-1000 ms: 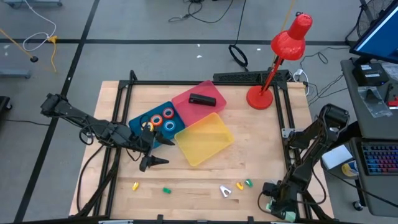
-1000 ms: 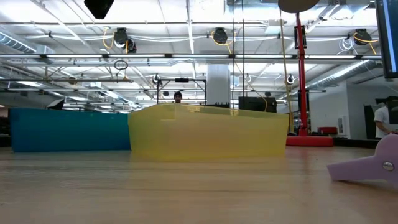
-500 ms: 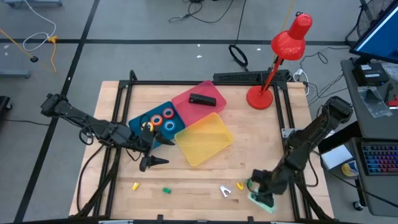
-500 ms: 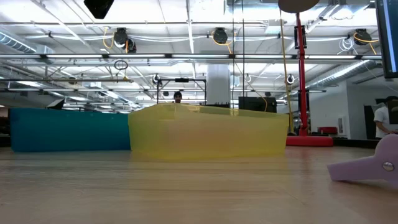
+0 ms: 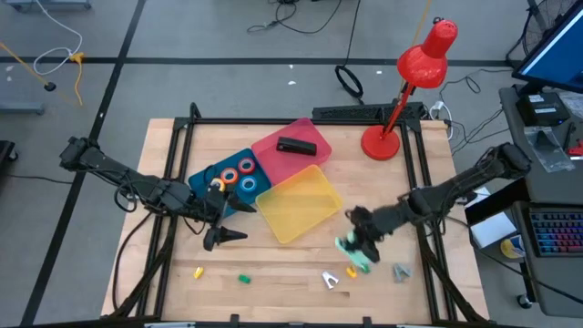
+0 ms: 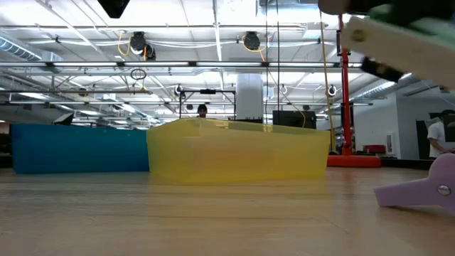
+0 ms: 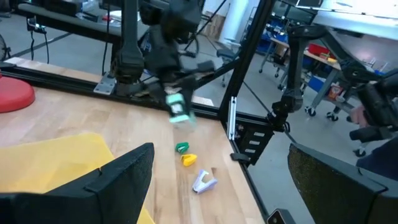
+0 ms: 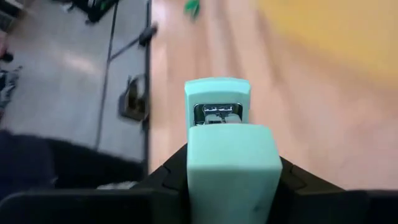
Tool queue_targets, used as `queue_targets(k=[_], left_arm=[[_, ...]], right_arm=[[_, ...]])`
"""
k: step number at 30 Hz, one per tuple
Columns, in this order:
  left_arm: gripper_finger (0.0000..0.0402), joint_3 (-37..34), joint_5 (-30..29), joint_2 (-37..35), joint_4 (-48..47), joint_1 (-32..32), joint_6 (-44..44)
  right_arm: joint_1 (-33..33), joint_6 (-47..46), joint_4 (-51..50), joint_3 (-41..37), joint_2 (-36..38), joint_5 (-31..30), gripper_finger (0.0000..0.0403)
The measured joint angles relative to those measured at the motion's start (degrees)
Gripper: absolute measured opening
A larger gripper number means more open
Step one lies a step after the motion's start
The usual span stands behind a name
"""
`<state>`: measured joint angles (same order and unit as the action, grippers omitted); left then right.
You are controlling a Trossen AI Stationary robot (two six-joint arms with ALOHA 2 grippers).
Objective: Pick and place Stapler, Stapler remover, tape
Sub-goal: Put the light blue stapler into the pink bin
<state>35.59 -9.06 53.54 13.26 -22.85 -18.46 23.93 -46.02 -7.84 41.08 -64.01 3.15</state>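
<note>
High view, left to right: left gripper (image 5: 221,228) wide open, idle beside blue tray (image 5: 202,175) holding tapes (image 5: 239,174). Right gripper (image 5: 357,253) clamps mint stapler (image 5: 353,252) lower right of yellow tray (image 5: 293,203). Risk: stapler slipping mid-carry or clipping tray wall.

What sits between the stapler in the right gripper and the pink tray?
The yellow tray lies on that line. The right gripper, shut on the mint stapler, is just beyond its near-right corner; the pink tray is behind it.
</note>
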Motion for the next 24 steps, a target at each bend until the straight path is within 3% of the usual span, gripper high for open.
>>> queue_targets(k=[7,15,24], left_arm=[[0.0367,0.0,0.0,0.0,0.0,0.0,-0.6],[0.0367,0.0,0.2,0.0,-0.7,0.0,-5.4],[0.0367,0.0,4.0,0.0,-1.7,0.1,-1.9]], right_arm=[[-13.7,15.7,5.6,1.8,0.6,3.1,0.0109],[-25.1,31.0,6.7,9.8,-3.8,4.4,0.0108],[-33.8,42.6,5.0,25.2,-17.4,4.4,0.0108]])
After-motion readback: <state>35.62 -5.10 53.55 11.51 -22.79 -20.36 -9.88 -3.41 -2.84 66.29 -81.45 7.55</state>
